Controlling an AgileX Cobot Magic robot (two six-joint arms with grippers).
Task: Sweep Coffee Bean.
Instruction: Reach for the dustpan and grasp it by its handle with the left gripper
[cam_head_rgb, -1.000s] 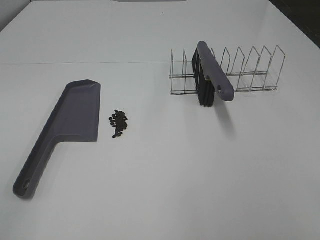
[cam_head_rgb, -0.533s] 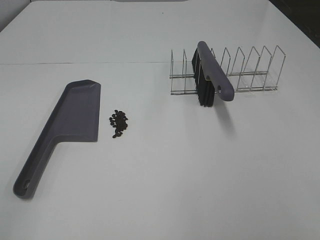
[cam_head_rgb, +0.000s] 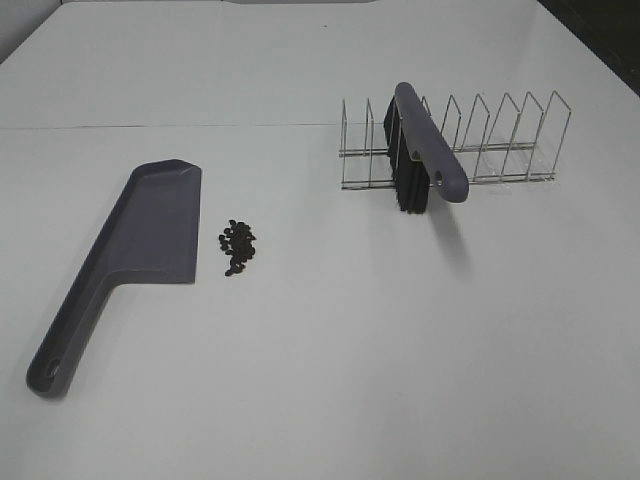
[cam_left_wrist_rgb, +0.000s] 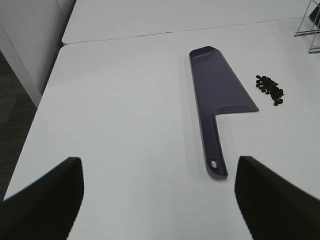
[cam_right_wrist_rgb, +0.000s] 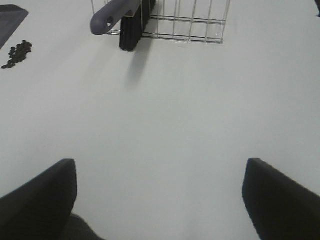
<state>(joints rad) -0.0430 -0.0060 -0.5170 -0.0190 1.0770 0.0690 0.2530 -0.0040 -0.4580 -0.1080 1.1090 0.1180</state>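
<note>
Nxt to dustpan (cam_head_rgb: 150, 225): coffee bean (cam_head_rgb: 237, 248) pile

The high view looks down on the table (cam_head_rgb: 350, 350); both low wrist views share the coffee bean (cam_left_wrist_rgb: 269, 90).

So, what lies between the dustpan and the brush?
Only the coffee beans, close to the dustpan; the table from there to the brush is bare, seen in the high view.

We seem to be in a lab or office test room. Plain white tables (cam_head_rgb: 330, 380) stand edge to edge, with a grey floor (cam_left_wrist_rgb: 12, 110) and a blank pale panel (cam_left_wrist_rgb: 25, 25) beside them. The props are staged: dustpan (cam_head_rgb: 150, 225), brush (cam_head_rgb: 425, 145), rack (cam_head_rgb: 500, 151), beans (cam_head_rgb: 237, 247).
</note>
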